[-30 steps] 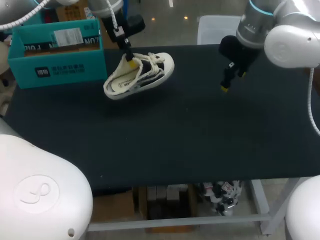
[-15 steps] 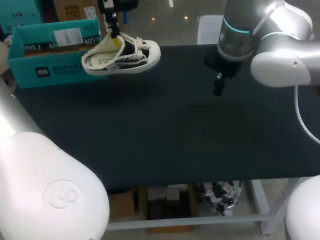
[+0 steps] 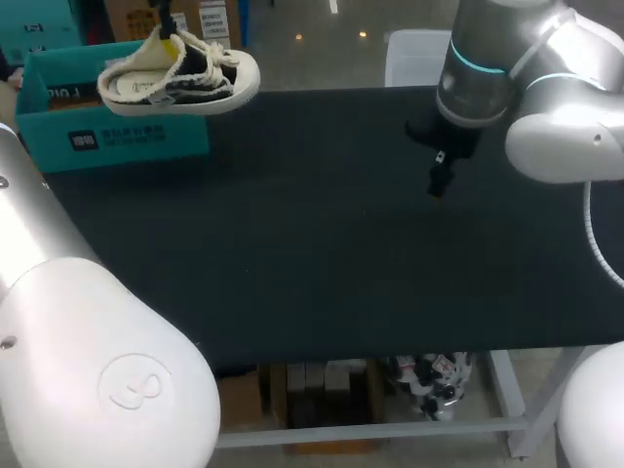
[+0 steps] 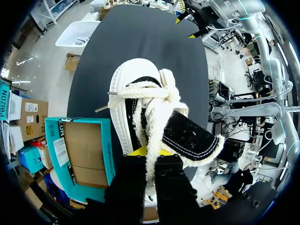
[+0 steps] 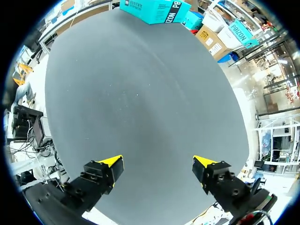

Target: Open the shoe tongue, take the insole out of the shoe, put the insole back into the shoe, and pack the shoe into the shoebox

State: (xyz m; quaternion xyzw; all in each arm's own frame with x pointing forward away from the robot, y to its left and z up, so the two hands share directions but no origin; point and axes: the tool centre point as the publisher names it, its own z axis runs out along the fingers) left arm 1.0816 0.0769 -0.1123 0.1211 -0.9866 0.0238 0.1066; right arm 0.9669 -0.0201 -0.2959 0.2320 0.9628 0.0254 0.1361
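While the table (image 3: 322,224) carries the shoebox (image 3: 107,146) at its far left corner, the shoe (image 3: 180,78) hangs above the box's front wall, clamped in the left gripper (image 4: 145,154); centring it before lowering seems wise. The right gripper (image 5: 157,162) gapes, holding nothing.

My left gripper (image 4: 149,153) clamps the shoe (image 3: 185,80) above the table's (image 3: 292,253) far-left corner; my right gripper (image 5: 158,165) hovers over its right half, fingers spread.
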